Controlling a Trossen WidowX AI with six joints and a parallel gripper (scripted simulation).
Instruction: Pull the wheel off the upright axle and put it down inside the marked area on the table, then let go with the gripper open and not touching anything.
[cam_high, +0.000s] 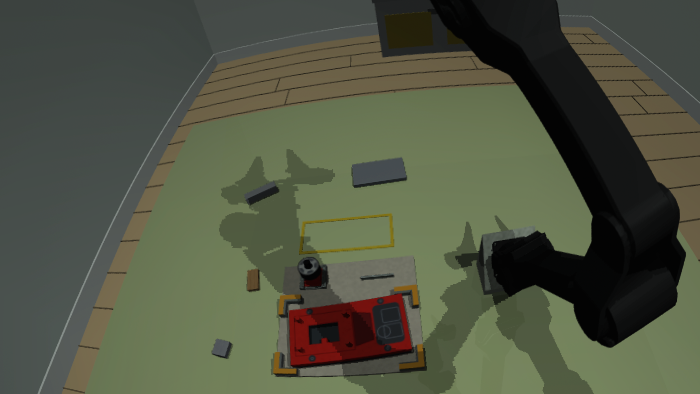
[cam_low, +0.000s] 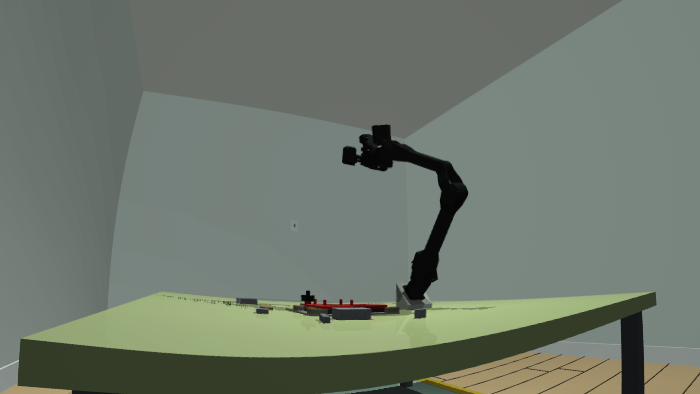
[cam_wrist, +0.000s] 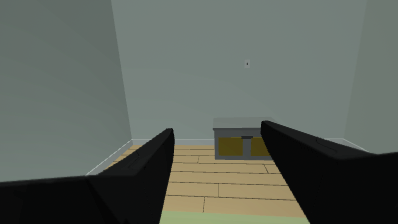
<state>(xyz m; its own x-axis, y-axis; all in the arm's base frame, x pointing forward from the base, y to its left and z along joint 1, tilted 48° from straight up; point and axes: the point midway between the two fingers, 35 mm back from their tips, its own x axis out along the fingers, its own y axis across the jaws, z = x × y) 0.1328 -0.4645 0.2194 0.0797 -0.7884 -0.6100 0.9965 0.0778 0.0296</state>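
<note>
The dark round wheel (cam_high: 309, 268) (cam_low: 307, 298) sits on the upright axle, on a small red base at the back left corner of the grey board (cam_high: 345, 270). The axle's tip shows at the wheel's middle. The marked area, a yellow outline (cam_high: 348, 248), lies on the table just behind the board, with nothing inside it but some shadow at its left. My gripper (cam_wrist: 217, 130) is open and empty, high above the table in the exterior view. In the top view its fingers are out of the picture.
A red housing (cam_high: 325, 352) lies on the board between orange corner brackets. A thin grey rod (cam_high: 377, 276) lies behind it. A large grey block (cam_high: 379, 172), a narrow grey block (cam_high: 262, 193), a brown block (cam_high: 253, 280) and a small grey block (cam_high: 221, 348) lie around them.
</note>
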